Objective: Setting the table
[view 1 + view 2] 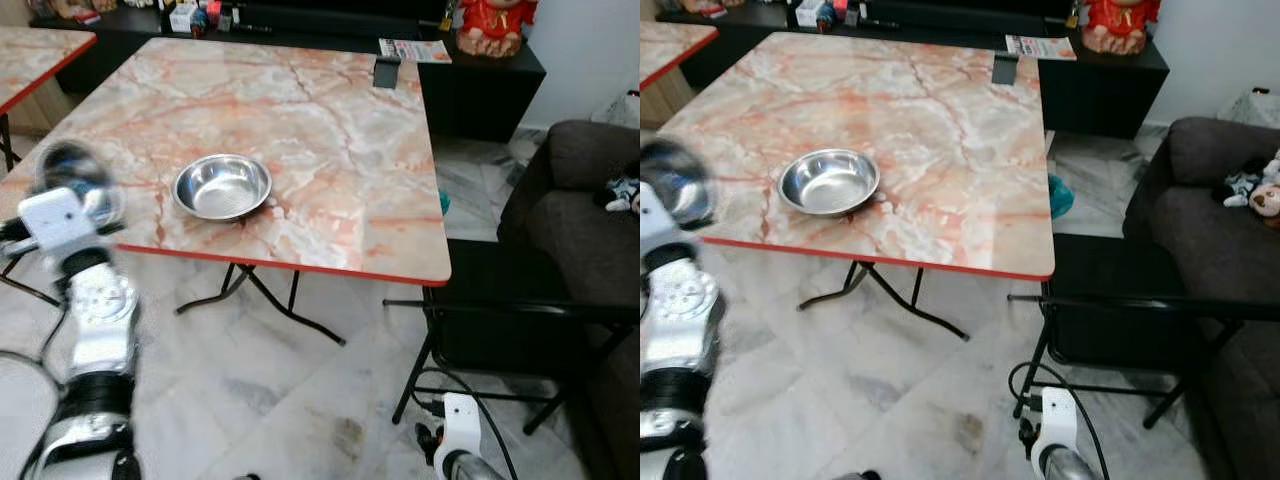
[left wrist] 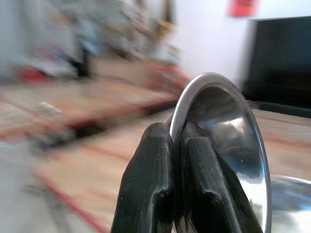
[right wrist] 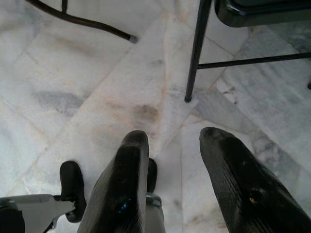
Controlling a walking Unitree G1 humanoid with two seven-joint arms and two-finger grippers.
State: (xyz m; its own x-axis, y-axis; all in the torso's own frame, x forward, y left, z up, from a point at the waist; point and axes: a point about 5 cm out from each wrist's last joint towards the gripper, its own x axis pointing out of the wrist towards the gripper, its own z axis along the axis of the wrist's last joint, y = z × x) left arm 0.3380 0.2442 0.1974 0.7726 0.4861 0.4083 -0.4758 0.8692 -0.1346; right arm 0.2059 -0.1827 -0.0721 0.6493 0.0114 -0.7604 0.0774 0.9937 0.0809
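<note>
- Left gripper (image 2: 177,160): fingers clamped on the rim of a shiny round steel bowl (image 2: 228,145), held on edge, raised beside the near left corner of the counter.
- Counter: pink marble-patterned square top with red edge (image 1: 300,267). A second round steel bowl (image 1: 222,187) already sits near its front edge.
- Right gripper (image 3: 175,179): fingers apart, empty, hanging over the grey marble floor (image 3: 97,97) near a black folding chair (image 1: 520,330).
- Step judged: carrying the held bowl in for placing.
- Next: reach over the counter, level the bowl, set it apart from the seated one, release.
</note>
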